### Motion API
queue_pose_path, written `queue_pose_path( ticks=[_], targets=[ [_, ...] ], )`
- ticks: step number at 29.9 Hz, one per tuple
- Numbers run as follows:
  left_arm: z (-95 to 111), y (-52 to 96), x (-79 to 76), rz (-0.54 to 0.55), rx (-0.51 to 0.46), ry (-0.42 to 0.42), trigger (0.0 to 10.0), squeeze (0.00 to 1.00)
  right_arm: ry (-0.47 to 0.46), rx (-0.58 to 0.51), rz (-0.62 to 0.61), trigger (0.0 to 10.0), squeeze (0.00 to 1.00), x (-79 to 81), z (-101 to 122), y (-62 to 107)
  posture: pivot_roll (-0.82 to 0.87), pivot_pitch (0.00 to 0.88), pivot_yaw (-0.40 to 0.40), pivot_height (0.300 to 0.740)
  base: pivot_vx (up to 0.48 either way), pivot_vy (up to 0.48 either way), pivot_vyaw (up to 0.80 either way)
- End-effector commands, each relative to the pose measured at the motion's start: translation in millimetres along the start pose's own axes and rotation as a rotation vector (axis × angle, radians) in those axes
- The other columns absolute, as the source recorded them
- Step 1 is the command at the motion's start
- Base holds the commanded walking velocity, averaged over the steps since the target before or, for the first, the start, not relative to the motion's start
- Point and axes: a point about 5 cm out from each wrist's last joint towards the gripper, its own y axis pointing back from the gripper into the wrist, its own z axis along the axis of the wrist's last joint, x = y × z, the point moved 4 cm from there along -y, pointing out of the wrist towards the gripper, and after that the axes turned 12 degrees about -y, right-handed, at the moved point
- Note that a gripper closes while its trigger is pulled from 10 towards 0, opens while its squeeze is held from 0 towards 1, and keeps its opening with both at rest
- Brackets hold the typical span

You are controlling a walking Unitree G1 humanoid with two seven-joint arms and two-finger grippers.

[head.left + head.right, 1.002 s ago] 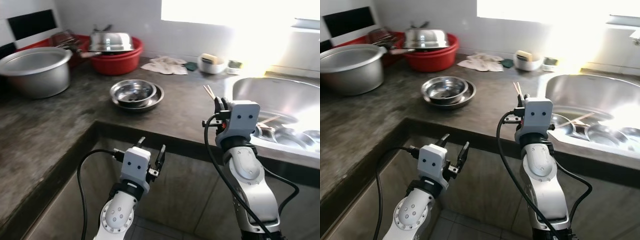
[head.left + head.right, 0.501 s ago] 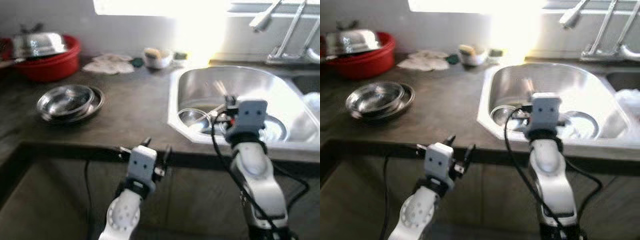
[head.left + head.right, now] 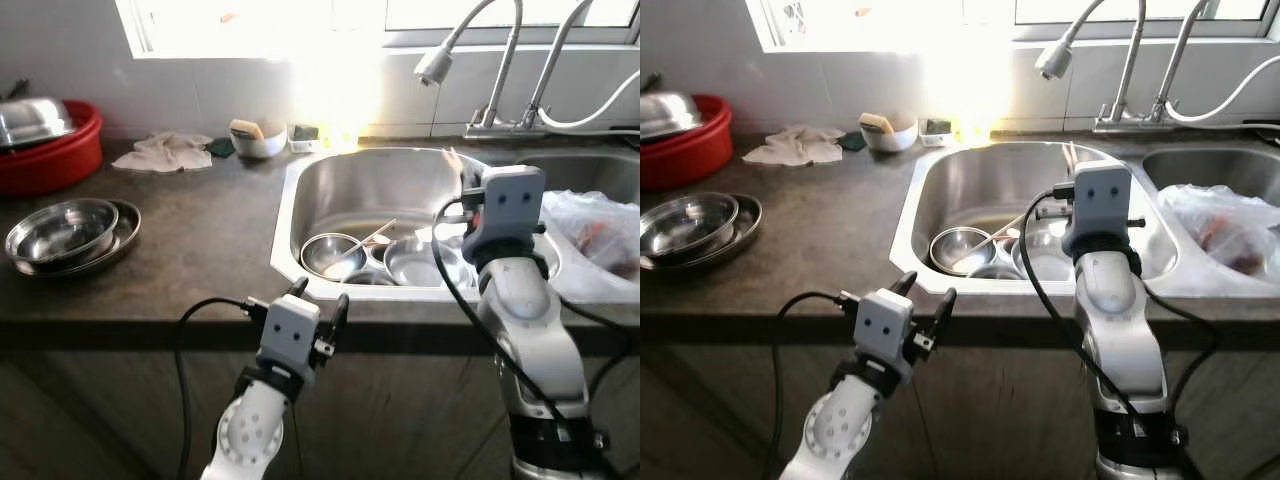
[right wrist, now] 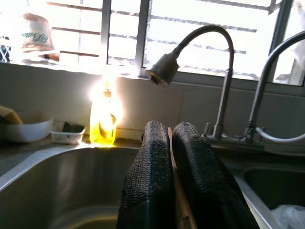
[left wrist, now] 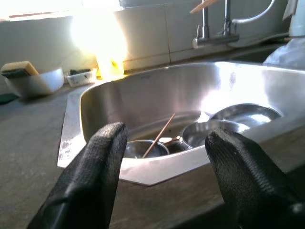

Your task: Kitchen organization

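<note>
1. The right gripper [image 4: 167, 157] is pinched tight on a pair of thin wooden chopsticks [image 3: 452, 160]; it hovers over the sink [image 3: 300, 190], near its 3 o'clock edge, with the stick tips poking up past the fingers toward the spray faucet [image 3: 435, 65]
2. The left gripper [image 5: 164, 157] hovers level with the table top at the front lip at about 6 o'clock, fingers spread wide and holding nothing
3. The chopsticks look feather-light, stiff and smooth; I'd judge them prone to swivel or slide between the pads, so a hold nearer the middle, both sticks together, seems safest
4. Down in the sink sit steel bowls [image 3: 330, 255], one with another stick [image 3: 362, 243] leaning across it
5. Those bowls should be light, rigid and probably slick if wet; the rim is the place to grip
6. At 9 o'clock on the table rests a stack of steel dishes [image 3: 65, 232]; a plastic bag [image 3: 600, 225] fills the basin at 3 o'clock
</note>
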Motion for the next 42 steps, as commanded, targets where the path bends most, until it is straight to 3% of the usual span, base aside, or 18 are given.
queue_pose_path(
  ticks=[1,14,15,16,22,37,38,39,42],
  targets=[
    [2,-0.7,0.1,0.005,-0.005,0.007,10.0,0.00,0.025,0.060,0.007,10.0,0.00,-5.2,-6,-5.9,0.02,0.062,-0.028,0.740,0.356,-0.319,0.00],
    [-1,0.5,4.1,0.028,0.010,0.025,10.0,0.00,0.124,0.252,0.087,10.0,0.00,-15.8,-22,-31.5,0.03,0.058,-0.033,0.740,0.085,-0.070,0.00],
    [0,0.4,3.0,0.024,0.007,0.027,10.0,0.00,0.202,0.309,0.067,10.0,0.00,-24.6,-30,-36.6,0.03,0.057,-0.032,0.740,0.000,0.000,0.00],
    [0,0.2,2.5,0.023,0.005,0.031,10.0,0.00,0.224,0.346,0.074,10.0,0.00,-27.8,-37,-38.3,0.03,0.058,-0.034,0.740,0.000,0.000,0.00],
    [2,3.1,1.4,0.022,0.006,0.031,10.0,0.00,0.269,0.476,0.047,10.0,0.00,-45.1,-60,-46.6,0.05,0.069,-0.037,0.740,0.000,0.000,0.00],
    [5,11.9,-2.6,0.028,0.016,0.053,10.0,0.00,0.336,0.637,0.056,10.0,0.00,-58.7,-95,-41.4,0.06,0.122,-0.058,0.740,0.000,0.000,0.00],
    [5,12.0,-2.6,0.028,0.017,0.053,10.0,0.00,0.336,0.642,0.056,10.0,0.07,-59.1,-96,-40.8,0.06,0.122,-0.058,0.740,0.000,0.000,0.00],
    [5,11.9,-2.7,0.028,0.018,0.054,10.0,0.00,0.339,0.647,0.054,10.0,1.00,-60.2,-97,-39.8,0.06,0.126,-0.061,0.740,0.000,0.000,0.00],
    [6,11.3,-3.2,0.027,0.019,0.053,10.0,0.00,0.340,0.653,0.046,10.0,1.00,-62.4,-100,-39.4,0.06,0.129,-0.062,0.740,0.000,0.000,0.00]
  ],
)
